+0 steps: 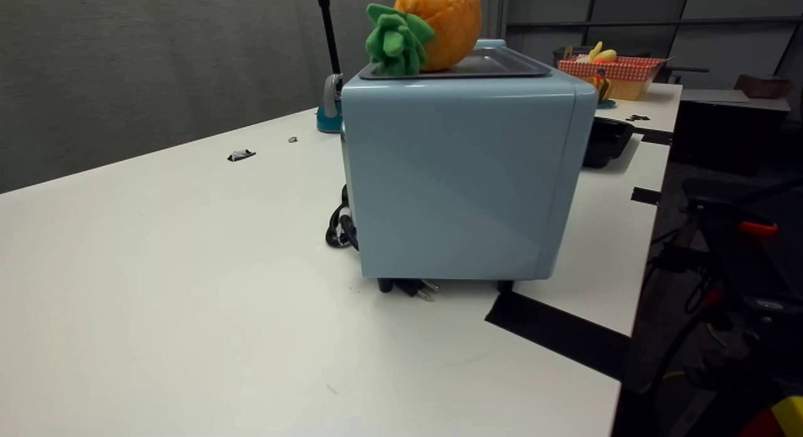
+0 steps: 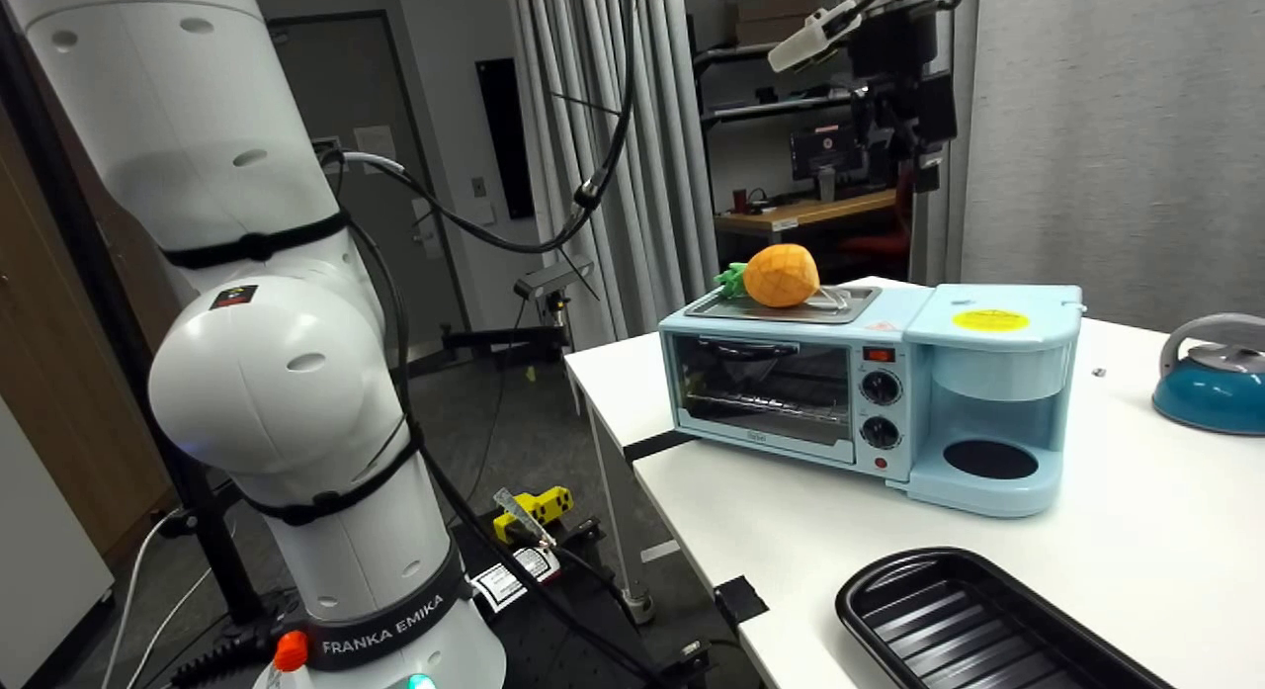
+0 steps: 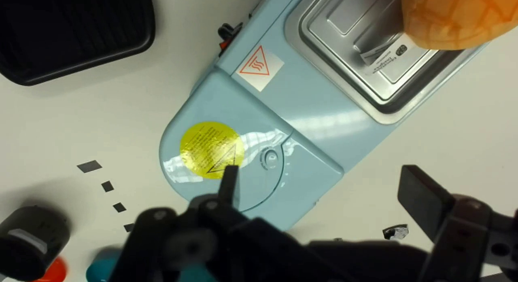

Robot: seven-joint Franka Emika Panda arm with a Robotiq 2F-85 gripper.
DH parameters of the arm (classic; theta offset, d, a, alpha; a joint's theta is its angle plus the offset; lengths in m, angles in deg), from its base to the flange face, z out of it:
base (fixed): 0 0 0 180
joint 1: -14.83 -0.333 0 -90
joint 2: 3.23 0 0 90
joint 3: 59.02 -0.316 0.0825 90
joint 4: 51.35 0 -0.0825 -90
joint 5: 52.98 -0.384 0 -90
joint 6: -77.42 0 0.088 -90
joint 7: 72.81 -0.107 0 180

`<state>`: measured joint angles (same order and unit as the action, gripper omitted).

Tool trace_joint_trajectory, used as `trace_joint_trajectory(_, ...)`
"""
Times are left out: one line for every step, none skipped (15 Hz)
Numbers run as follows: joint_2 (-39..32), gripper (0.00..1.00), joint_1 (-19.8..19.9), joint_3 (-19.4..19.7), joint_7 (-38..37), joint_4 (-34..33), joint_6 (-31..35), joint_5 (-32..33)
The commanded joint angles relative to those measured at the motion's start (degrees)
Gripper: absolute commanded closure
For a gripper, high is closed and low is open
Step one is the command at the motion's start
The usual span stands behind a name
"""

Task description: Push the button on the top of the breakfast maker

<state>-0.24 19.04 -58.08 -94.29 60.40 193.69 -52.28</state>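
Start at the left of the wrist view: the black pan (image 3: 77,35) lies on the white table (image 3: 133,124), apart from the pale blue breakfast maker (image 3: 299,100) standing there too, and only a careless sideways sweep should trouble it. Moving right, the yellow sticker (image 3: 210,149) marks the breakfast maker's rounded end, with your gripper (image 3: 319,170) above, holding nothing, its fingers (image 3: 230,185) spread wide. One finger shows over the glossy top at that sticker's edge; press there and you likely skid, or shove the breakfast maker along the table. Next is what looks like the button (image 3: 270,158), between the fingertips and just beyond them in this view, so a straight descent with the jaws this far apart would probably miss it; bring them together and line up first. Further right, the opposite finger appears past the breakfast maker's edge, over table, where it has nothing to push. Last, the toy pineapple (image 3: 457,19) rests on the metal tray (image 3: 344,80), apparently unsecured; jar the breakfast maker and it may roll off.
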Motion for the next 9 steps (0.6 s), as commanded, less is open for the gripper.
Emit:
trace_joint_trajectory(-3.9, 0.00, -0.4, 0.4, -3.3, -3.4, 0.2, 1.7)
trace_joint_trajectory(-4.5, 0.00, -0.5, 0.6, -3.7, -3.6, 0.0, 1.6)
trace_joint_trajectory(-4.9, 0.00, -0.5, 0.8, -3.9, -3.7, -0.1, 1.4)
trace_joint_trajectory(-5.2, 0.00, -0.4, 0.9, -4.2, -3.7, 0.2, 0.9)
trace_joint_trajectory(-5.2, 0.00, -0.4, 1.1, -3.8, -3.7, 0.0, 0.0)
trace_joint_trajectory(-4.2, 0.00, -0.6, 1.0, -2.9, -2.1, -0.2, 0.3)
trace_joint_trajectory(-4.4, 0.00, -0.6, 1.1, -2.9, -2.1, -0.2, 0.3)
trace_joint_trajectory(-4.5, 0.00, -0.6, 1.1, -2.9, -2.1, -0.2, 0.3)
trace_joint_trajectory(-4.5, 0.00, -0.6, 1.1, -2.9, -2.0, -0.2, 0.3)
